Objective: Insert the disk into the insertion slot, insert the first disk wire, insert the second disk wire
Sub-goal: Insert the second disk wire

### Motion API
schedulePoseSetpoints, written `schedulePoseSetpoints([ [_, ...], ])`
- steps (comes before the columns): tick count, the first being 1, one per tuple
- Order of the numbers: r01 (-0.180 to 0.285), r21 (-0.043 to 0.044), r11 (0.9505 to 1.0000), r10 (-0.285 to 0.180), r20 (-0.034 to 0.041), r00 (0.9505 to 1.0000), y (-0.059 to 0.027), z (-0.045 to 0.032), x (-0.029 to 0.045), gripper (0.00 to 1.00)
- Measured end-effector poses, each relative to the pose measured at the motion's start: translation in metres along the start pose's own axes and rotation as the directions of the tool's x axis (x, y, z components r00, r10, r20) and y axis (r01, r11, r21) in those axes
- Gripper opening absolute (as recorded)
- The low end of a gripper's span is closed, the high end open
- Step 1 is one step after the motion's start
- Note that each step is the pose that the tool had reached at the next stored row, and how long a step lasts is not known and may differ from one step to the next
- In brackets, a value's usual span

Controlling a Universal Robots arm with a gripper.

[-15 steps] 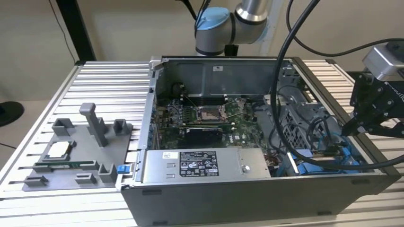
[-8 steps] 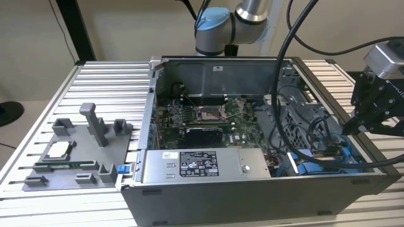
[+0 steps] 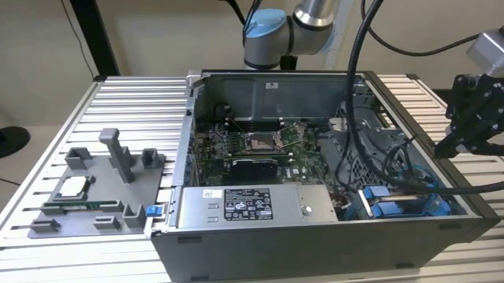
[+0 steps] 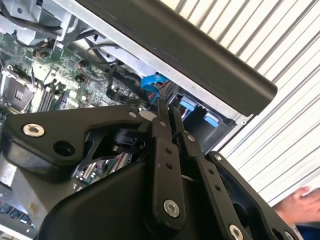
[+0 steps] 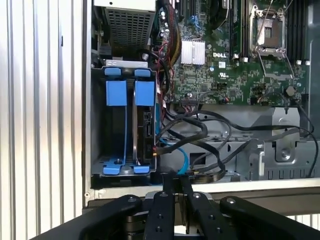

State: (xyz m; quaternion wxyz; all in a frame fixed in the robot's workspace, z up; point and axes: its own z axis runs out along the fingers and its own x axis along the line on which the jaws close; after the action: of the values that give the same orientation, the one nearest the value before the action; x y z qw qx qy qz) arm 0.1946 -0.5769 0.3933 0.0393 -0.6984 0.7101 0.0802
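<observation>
The insertion slot [image 5: 107, 165], a grey bay with blue rails, sits in a corner of the open computer case [image 3: 315, 247]. The disk [image 5: 143, 131] stands on edge inside it under a blue carrier tab [image 5: 144, 92]. Beside the disk's end lie a light blue wire [image 5: 184, 157] and black cables [image 5: 200, 131]; their plugs look loose. My gripper [image 5: 173, 176] is shut with nothing between its fingers. It hovers above the case's side wall near the bay. In the exterior view the gripper [image 3: 445, 147] hangs at the right, above the bay [image 3: 402, 203].
A grey power-supply box [image 3: 244, 206] lies along the case's front, with the motherboard [image 3: 260, 150] behind it. A grey fixture [image 3: 94, 188] with small parts stands at the exterior view's left on the ribbed table [image 3: 141, 100]. A person's hand [image 4: 300, 205] rests on the table.
</observation>
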Motion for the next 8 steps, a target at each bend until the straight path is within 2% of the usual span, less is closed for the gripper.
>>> schedulePoseSetpoints([
  [3, 0.000, 0.0000, 1.0000, 0.000, 0.0013, 1.0000, 0.0013, -0.0065, -0.0010, 0.00],
  [8, 0.001, 0.0031, 1.0000, -0.001, 0.0018, 1.0000, 0.0091, -0.0082, -0.0013, 0.00],
])
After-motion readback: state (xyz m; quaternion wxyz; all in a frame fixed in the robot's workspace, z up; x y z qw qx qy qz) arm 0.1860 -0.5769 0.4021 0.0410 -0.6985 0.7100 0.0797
